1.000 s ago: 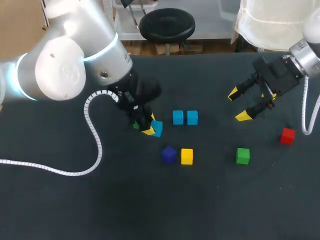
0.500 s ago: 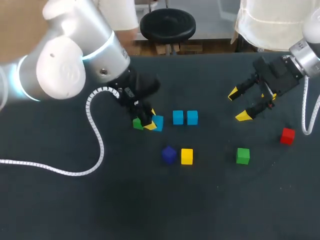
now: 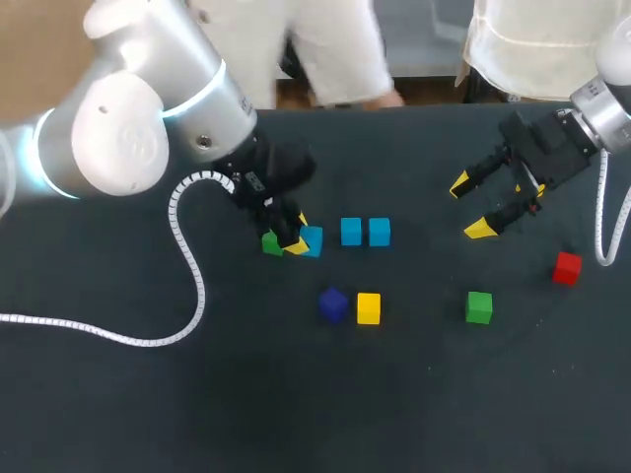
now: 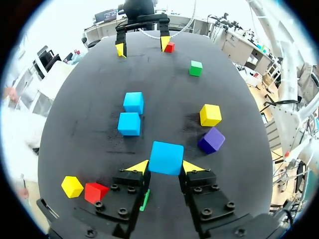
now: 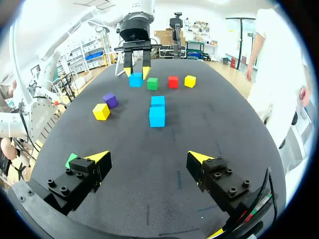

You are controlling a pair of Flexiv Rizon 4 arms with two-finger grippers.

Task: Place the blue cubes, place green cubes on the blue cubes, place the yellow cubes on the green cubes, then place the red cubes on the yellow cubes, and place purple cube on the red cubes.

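My left gripper (image 3: pixel 295 239) (image 4: pixel 165 167) is shut on a blue cube (image 3: pixel 312 240) (image 4: pixel 166 158), low over the table, just left of two blue cubes (image 3: pixel 351 232) (image 3: pixel 380 232) that stand side by side. A green cube (image 3: pixel 272 243) lies against the gripper's other side. The left wrist view shows a red cube (image 4: pixel 95 191) and a yellow cube (image 4: pixel 72 186) beside that gripper. A purple cube (image 3: pixel 333 304) and a yellow cube (image 3: pixel 368 307) lie nearer the front. My right gripper (image 3: pixel 471 207) (image 5: pixel 148 158) hangs open and empty at the right, above a green cube (image 3: pixel 479 306) and a red cube (image 3: pixel 566 267).
The black table (image 3: pixel 148 414) is bare along its front and at the left, except for my left arm's white coiled cable (image 3: pixel 187 266) draped across it.
My left gripper, holding the blue cube, shifted slightly toward the far side over the first half second, uncovering the green cube beside it. The right arm has kept still.
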